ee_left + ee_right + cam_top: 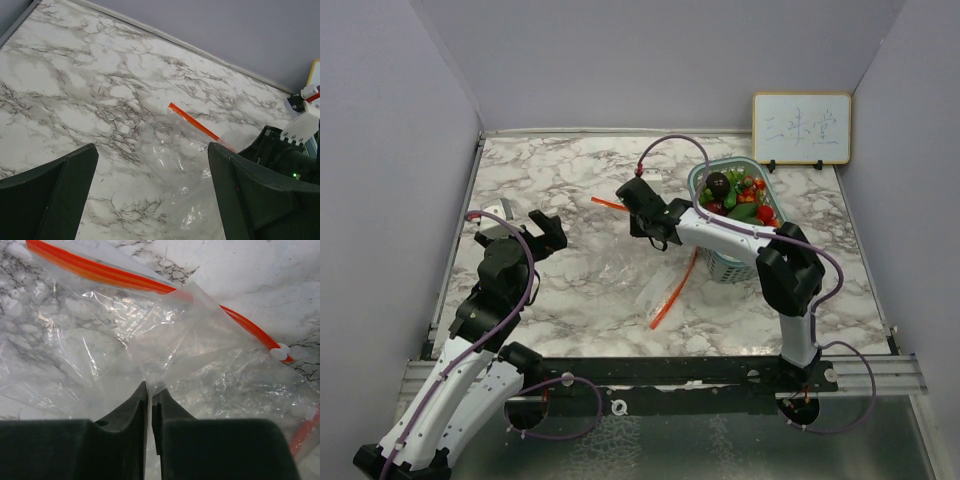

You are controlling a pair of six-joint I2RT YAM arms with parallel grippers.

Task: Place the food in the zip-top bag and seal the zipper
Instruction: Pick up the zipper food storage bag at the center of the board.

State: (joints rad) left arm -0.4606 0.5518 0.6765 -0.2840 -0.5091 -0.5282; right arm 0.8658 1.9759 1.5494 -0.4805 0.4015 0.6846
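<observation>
Marble-patterned tabletop (570, 170), white veined with grey, boxed in by plain lilac-grey walls (620, 60); small whiteboard (801, 128) with faint writing propped at far right. Teal mesh basket (725, 265) at far right, heaped with the food (738, 195) in red, green and dark pieces, all of it in the basket. Right arm bent at the elbow just near of the basket, forearm stretched left across the basket's near side, right gripper (150, 390) over table centre, fingers pressed together and pinching a fold of the zip-top bag (90, 335). Left arm raised at near left, left gripper (152, 155) aimed toward the centre, fingers spread wide, gripping nothing, apart from the bag. Bag crumpled at centre, between the two grippers and mostly nearer than the right one. Zipper (675, 290) in two visible stretches: a long one along the film's right edge, slanting from near centre toward far right and ending beside the basket; a short one poking out left of the right gripper. White slider (277, 352) on the strip. Long axis of the bag roughly near to far; lifted or resting on the marble, cannot tell.
</observation>
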